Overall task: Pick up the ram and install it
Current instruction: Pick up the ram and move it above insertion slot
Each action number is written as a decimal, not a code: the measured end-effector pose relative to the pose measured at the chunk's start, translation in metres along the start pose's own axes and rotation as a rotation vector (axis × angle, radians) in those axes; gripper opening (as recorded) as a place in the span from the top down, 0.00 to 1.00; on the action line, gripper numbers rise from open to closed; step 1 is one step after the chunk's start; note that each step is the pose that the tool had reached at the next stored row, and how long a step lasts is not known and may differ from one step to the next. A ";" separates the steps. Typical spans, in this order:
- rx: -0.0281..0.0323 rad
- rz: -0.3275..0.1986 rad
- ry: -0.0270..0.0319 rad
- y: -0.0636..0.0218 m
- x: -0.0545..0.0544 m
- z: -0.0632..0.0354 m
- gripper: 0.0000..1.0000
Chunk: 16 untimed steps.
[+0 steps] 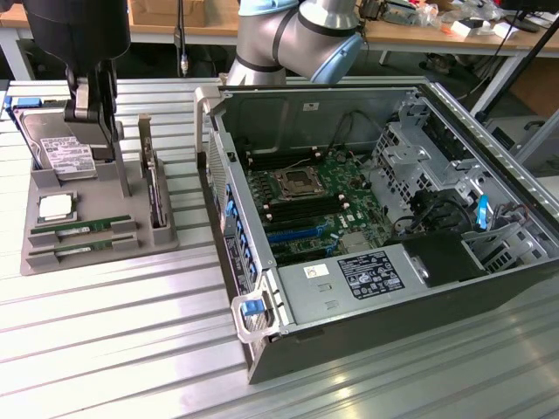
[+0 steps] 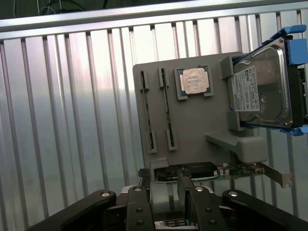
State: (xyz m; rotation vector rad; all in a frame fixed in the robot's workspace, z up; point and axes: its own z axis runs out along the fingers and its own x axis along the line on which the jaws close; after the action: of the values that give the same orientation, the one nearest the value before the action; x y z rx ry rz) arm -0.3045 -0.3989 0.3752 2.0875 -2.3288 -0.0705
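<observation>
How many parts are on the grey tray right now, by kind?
ram sticks: 2
CPU chip: 1
hard drive: 1
expansion card: 1
Total: 5

The grey plastic tray point(image 1: 35, 214) sits on the ribbed metal table point(image 1: 113, 349), at the exterior view's left of the open metal computer case point(image 1: 301, 353). On it, the square silver CPU chip point(image 1: 55, 207) lies behind two flat green ram sticks point(image 1: 74, 228).
</observation>
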 end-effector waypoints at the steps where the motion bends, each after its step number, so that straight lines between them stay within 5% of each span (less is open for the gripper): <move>1: 0.0000 0.000 0.0000 0.0000 0.000 0.0004 0.64; 16: 0.0001 -0.001 0.0000 -0.0003 0.000 0.0073 0.64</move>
State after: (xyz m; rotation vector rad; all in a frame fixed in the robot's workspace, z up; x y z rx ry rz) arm -0.3045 -0.3990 0.3678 2.0886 -2.3279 -0.0705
